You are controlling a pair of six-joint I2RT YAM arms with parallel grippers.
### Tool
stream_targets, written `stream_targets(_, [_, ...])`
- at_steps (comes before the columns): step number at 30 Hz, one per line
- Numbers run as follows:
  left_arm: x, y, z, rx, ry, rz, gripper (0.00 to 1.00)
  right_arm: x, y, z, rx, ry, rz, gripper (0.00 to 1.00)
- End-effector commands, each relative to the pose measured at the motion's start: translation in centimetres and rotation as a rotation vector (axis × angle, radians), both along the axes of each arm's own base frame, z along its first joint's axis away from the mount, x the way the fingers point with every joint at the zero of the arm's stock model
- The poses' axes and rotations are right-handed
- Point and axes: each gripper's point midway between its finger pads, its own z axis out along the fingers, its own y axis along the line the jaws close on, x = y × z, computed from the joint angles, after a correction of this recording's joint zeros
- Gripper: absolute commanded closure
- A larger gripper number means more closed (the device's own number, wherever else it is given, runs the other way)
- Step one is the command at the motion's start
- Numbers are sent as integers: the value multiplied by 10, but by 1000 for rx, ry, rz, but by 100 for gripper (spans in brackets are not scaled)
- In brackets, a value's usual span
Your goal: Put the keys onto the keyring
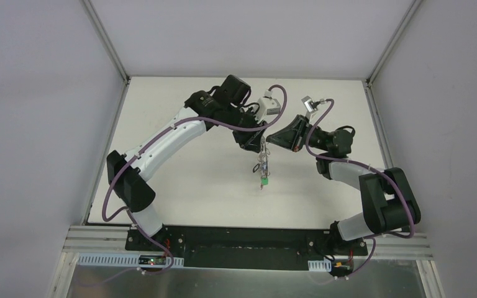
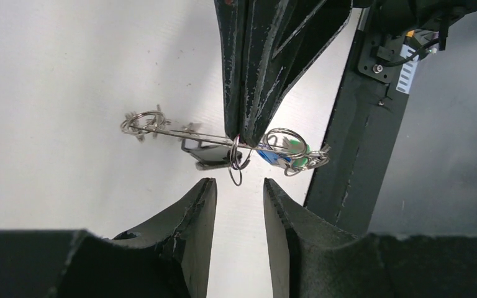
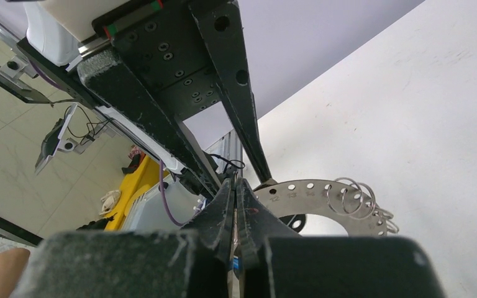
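My right gripper point(image 1: 268, 141) is shut on the keyring point(image 3: 310, 191), a flat grey metal hoop with small numbered holes. Its closed fingers point(image 2: 248, 93) come down from the top of the left wrist view and pinch the hoop point(image 2: 180, 133), seen edge-on. Small split rings point(image 3: 351, 197) hang from the holes. Keys with blue and green tags point(image 2: 287, 155) hang at one end; the green tag point(image 1: 264, 181) is lowest in the top view. My left gripper point(image 2: 239, 185) is open and empty, its tips just short of a dangling split ring point(image 2: 237, 166).
The white table point(image 1: 192, 180) lies under both arms. A black rail point(image 1: 248, 239) and the arm bases run along its near edge. Grey walls close the far, left and right sides.
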Motion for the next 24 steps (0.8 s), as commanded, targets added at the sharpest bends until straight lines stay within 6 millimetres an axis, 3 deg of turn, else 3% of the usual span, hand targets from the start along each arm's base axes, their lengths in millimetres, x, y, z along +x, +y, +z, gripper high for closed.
stream_targets(1, [10,-1,24,-73,-153,-20,66,-10,-6,37,73,-194,-20,100])
stream_targets(15, [11,-6,24,-82,-235,-94,69,-5,-4,30,59,-164,-15,100])
stream_targets(24, [4,-8,22,-89,-217,-129,89,-3,-4,26,53,-151,-13,100])
